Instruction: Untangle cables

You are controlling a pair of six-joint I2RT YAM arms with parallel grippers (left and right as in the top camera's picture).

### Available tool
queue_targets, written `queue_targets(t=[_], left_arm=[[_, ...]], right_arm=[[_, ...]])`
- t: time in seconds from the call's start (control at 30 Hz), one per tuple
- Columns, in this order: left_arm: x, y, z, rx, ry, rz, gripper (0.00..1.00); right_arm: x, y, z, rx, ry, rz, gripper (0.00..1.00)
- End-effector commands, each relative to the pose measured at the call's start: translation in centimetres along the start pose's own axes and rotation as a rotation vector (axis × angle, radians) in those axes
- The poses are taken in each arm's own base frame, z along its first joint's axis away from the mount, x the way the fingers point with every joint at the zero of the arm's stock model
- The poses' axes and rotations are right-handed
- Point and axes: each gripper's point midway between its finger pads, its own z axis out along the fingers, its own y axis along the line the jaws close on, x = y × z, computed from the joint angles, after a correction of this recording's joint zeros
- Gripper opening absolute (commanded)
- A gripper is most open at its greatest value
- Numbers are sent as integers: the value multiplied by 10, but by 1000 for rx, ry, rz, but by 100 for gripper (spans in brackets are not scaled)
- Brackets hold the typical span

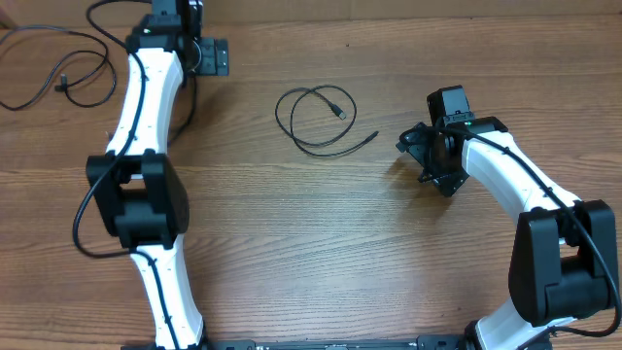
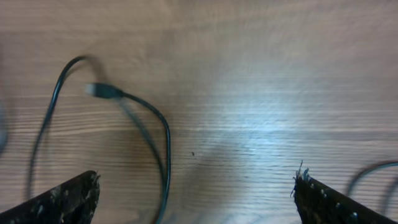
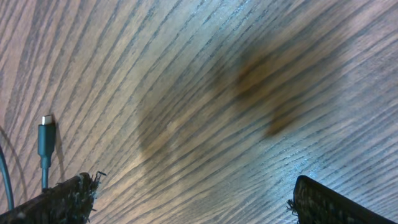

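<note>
The cables appear to be already apart from each other, so most of the task looks done. In the overhead view one cable (image 1: 279,117) lies in the middle of the table (image 1: 292,253) as a single loose loop that crosses itself, with both of its ends free on the right side of the loop. A second cable (image 1: 60,80) lies at the far left corner, well apart from the first, in open curves. Part of it runs out of the picture, so it is not possible to say if it is fully free. The left gripper (image 1: 206,56) is at the far edge, at a third cable between the other two, and holds nothing. In its wrist view the fingers (image 2: 65,199) stand wide apart over bare wood, with a blurred cord and plug (image 2: 102,91) lying ahead of them. The right gripper (image 1: 420,160) is near the middle loop, on its right side, also spread wide and empty. Its wrist view shows one small silver-tipped plug (image 3: 46,134) near one finger, not touching it. What probably remains is to open out the middle loop, and perhaps to straighten the far cable.
</note>
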Motion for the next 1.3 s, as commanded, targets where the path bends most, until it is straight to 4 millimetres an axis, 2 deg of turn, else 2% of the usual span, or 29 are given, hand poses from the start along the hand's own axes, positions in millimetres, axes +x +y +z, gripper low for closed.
queue_targets(t=[0.0,0.07,0.1,0.2,0.23,0.33,0.4,0.47,0.57,0.63,0.73,0.77,0.8,0.83,0.87,0.93,1.0,1.07,1.27], left_arm=[[-64,6,-133,28,-259,-138,100],[-64,-17,-165,158,-271,-166,99],[-60,-35,-179,256,-261,-146,100],[-43,-66,-187,395,-189,-124,100],[-26,-76,-178,414,-102,-168,100],[24,-87,-149,338,145,-360,100],[45,-99,-135,298,247,-438,100],[63,-133,-111,311,329,-402,100],[90,-165,-79,294,427,-355,100],[119,-183,-61,242,533,-399,100],[149,-191,-38,129,609,-433,100],[166,-183,-28,10,638,-469,100],[173,-175,-25,-70,637,-489,100],[177,-167,-24,-139,627,-504,100],[184,-145,-25,-313,584,-523,100],[185,-136,-27,-392,545,-512,100],[180,-140,-23,-378,512,-509,100],[165,-157,-10,-284,462,-537,100],[155,-178,2,-172,453,-565,100]], right_arm=[[-2,2,-1,-8,-4,-3,100],[-2,2,-1,-8,-4,-3,100],[-2,2,-1,-8,-4,-3,100],[-2,2,-1,-8,-4,-3,100],[-2,2,-1,-8,-4,-3,100],[-2,2,-1,-8,-4,-3,100],[-2,2,-1,-8,-4,-3,100],[-2,2,-1,-8,-4,-3,100],[-2,2,-1,-8,-4,-3,100],[-2,2,-1,-8,-4,-3,100],[-2,2,-1,-8,-4,-3,100],[-2,2,-2,-8,-4,-3,100],[-2,2,-1,-8,-4,-3,100],[-2,2,-1,-8,-4,-3,100],[-2,2,-1,-8,-4,-3,100],[-2,2,-2,-8,-4,-3,100],[-2,2,-1,-8,-4,-3,100],[-2,2,-1,-8,-4,-3,100],[-2,2,-1,-8,-4,-3,100]])
